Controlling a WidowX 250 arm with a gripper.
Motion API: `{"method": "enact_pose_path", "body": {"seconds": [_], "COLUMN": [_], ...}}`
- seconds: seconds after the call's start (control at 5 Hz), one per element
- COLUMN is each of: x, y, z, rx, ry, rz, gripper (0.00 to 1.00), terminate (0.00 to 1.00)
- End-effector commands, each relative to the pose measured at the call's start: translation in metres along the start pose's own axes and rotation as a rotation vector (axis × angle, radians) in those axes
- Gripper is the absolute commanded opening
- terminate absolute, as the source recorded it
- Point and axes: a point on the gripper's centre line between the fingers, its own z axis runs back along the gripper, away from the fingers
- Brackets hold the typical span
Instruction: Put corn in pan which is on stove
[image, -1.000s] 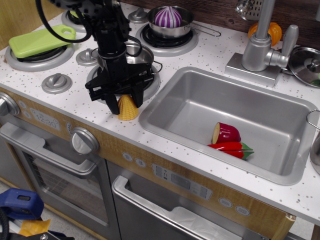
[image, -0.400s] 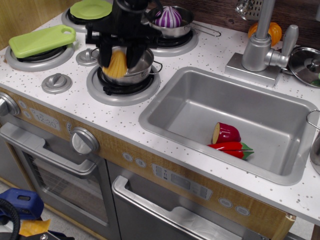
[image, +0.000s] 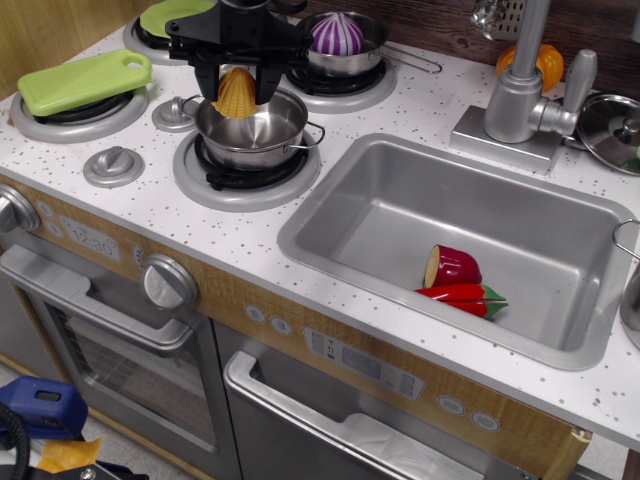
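My black gripper (image: 236, 92) is shut on the yellow ribbed corn (image: 236, 94) and holds it tip up, just above the far left rim of the pan (image: 258, 140). The pan is a small shiny steel pot with loop handles, and it looks empty inside. It stands on the front right burner of the white speckled stove (image: 150, 205).
A second steel pan with a purple onion (image: 337, 33) sits on the back burner. A green cutting board (image: 75, 80) and green plate (image: 170, 14) lie at left. The sink (image: 400, 215) at right holds red toy pieces (image: 455, 280). Faucet (image: 520, 90) behind it.
The gripper lifted the corn from the counter's front edge, carried it up and back over the pan, and now holds it higher above the pan's far rim.
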Motion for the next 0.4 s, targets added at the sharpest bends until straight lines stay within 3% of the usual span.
{"method": "enact_pose_path", "body": {"seconds": [0.0,0.2], "x": [0.0115,0.0115], "y": [0.0038,0.0038], "z": [0.005,0.005], "rx": [-0.02,-0.02], "ry": [-0.058,-0.058], "rz": [-0.026,-0.026], "gripper": [1.0,1.0], "terminate": [0.0,1.0]}}
